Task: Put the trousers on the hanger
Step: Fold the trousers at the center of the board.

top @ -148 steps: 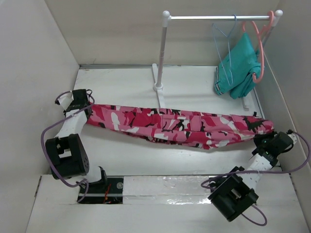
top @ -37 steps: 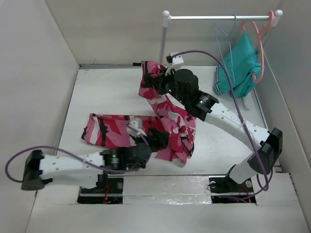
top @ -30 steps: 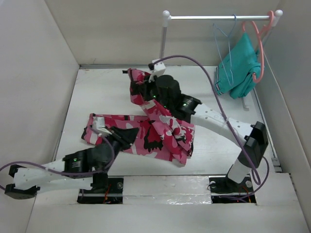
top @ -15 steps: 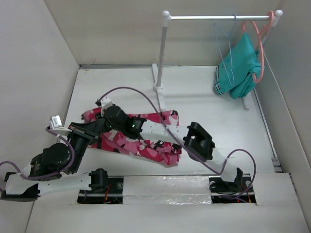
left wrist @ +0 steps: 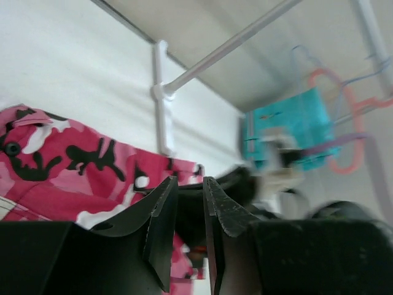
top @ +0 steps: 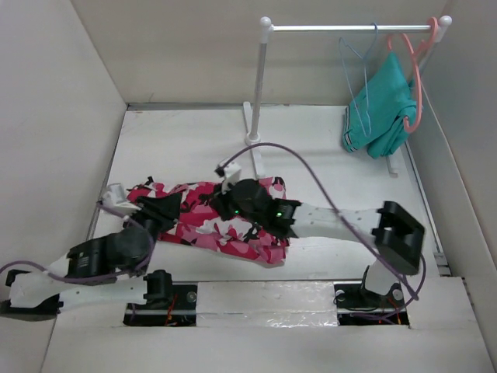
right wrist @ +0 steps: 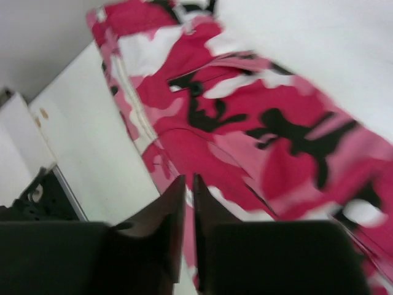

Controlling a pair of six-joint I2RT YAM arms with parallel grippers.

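The camouflage trousers (top: 203,225) lie folded in a flat heap on the table at the front left; they also show in the left wrist view (left wrist: 61,157) and the right wrist view (right wrist: 245,117). My left gripper (top: 172,205) is held high over their left end, jaws nearly together with nothing between them (left wrist: 191,182). My right gripper (top: 229,210) hovers over their middle, jaws together and empty (right wrist: 189,179). The light-blue wire hanger (top: 356,70) hangs on the rail at the back right, far from both grippers.
A white garment rack stands at the back, with its pole (top: 259,81) and rail (top: 342,28). A salmon-pink hanger (top: 416,85) with a teal garment (top: 382,109) hangs next to the wire hanger. Walls close in the left, back and right sides.
The trousers, earlier stretched between both grippers, were lifted, folded over and laid at the front left. Both grippers have let go. The right arm now reaches across the heap.
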